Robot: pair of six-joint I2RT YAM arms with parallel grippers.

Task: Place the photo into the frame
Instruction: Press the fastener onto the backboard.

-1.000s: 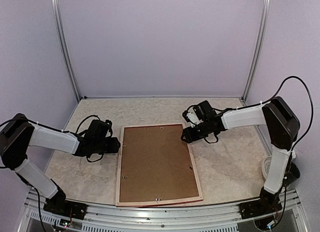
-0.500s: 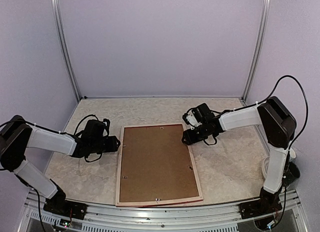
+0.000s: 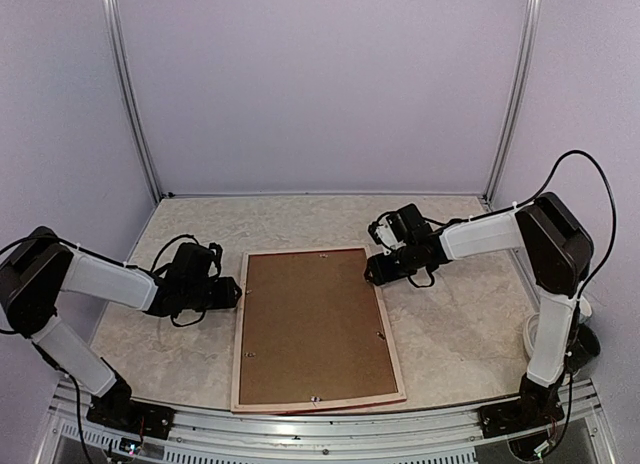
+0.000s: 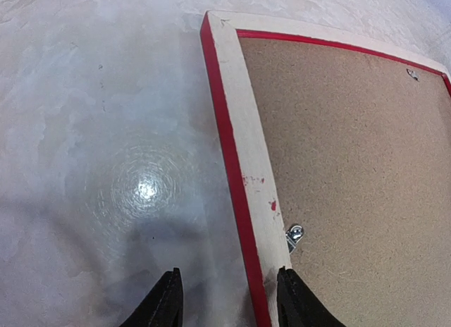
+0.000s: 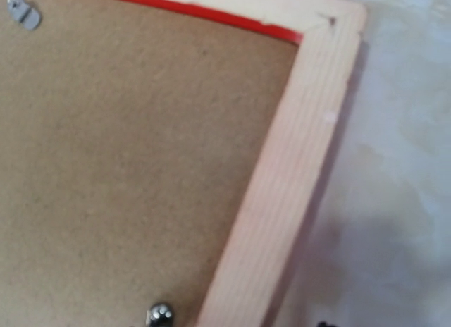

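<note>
The frame [image 3: 238, 349] is lying flat and back-up in the middle of the bench [image 3: 450, 334]. Its near rail is sitting close to the bench's near edge, between the two arm bases, and its far rail is reaching about halfway toward the far edge. The brown backing board [image 3: 315, 324] is filling its opening and facing upward. Small metal turn clips [image 4: 294, 235] are sitting along the board's border. The rails are showing pale wood on top, with red running down the outer side and along the inner lip. A few red flecks [image 4: 273, 205] are marking the left rail.

The left gripper [image 3: 232, 292] is hanging low beside the frame's left rail, toward its far-left corner. In the left wrist view its fingertips [image 4: 163, 302] are standing apart and clamping nothing. One is hovering over bare bench and the other over the rail, with the red outer edge running between them.

The right gripper [image 3: 372, 272] is sitting at the frame's far-right corner. The right wrist view is taking in that corner, the board, two metal fittings and some bare bench. Those jaws are apart.
</note>
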